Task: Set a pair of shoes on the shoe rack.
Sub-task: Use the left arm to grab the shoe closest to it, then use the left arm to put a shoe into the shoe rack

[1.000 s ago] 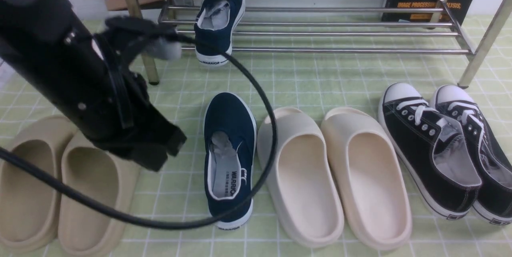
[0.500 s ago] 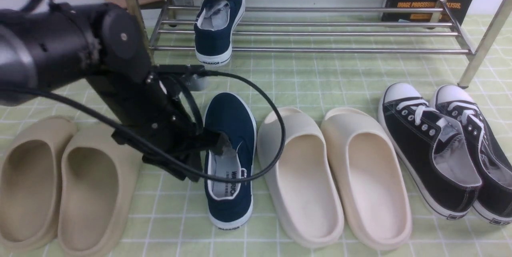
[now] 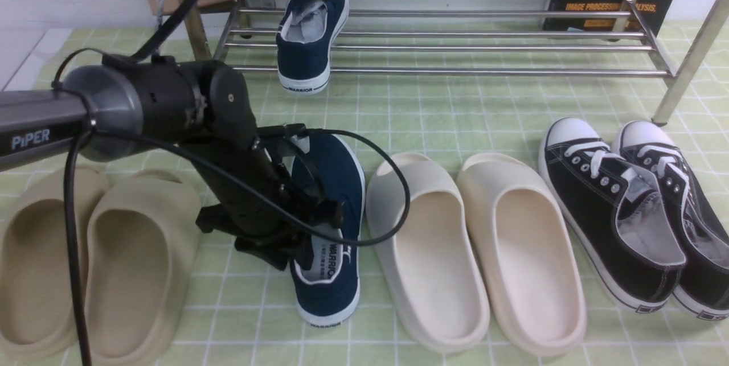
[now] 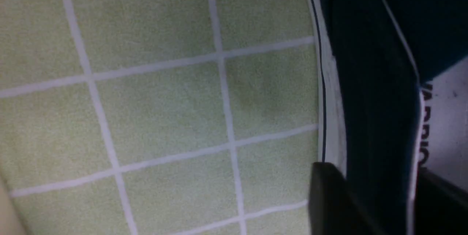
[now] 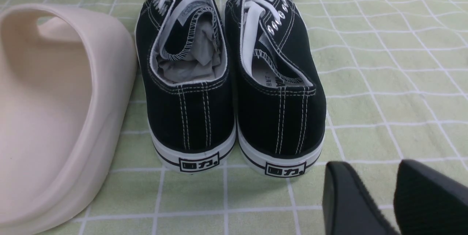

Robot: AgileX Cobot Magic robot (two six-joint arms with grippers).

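Observation:
One navy shoe [image 3: 312, 30] leans toe-up on the low bars of the metal shoe rack [image 3: 455, 70], at its left end. The other navy shoe [image 3: 336, 184] lies on the green checked cloth in front. My left gripper [image 3: 307, 238] is down at this shoe's left side wall near the heel. In the left wrist view the open gripper [image 4: 373, 198] straddles that wall [image 4: 373, 99], one finger outside by the white sole, one inside on the insole. My right gripper [image 5: 376, 176] is slightly open and empty, low over the cloth in front of the black sneakers; it is out of the front view.
Beige slides [image 3: 97, 263] lie left of my left arm. Cream slides [image 3: 472, 246] lie right of the floor shoe. Black lace-up sneakers [image 3: 626, 212] lie at the right, also in the right wrist view [image 5: 226, 81]. A black cable [image 3: 393, 195] loops over the shoe.
My left arm has swung down and right, bringing the gripper from beside the beige slides to the floor navy shoe's side wall. Neither shoe has moved.

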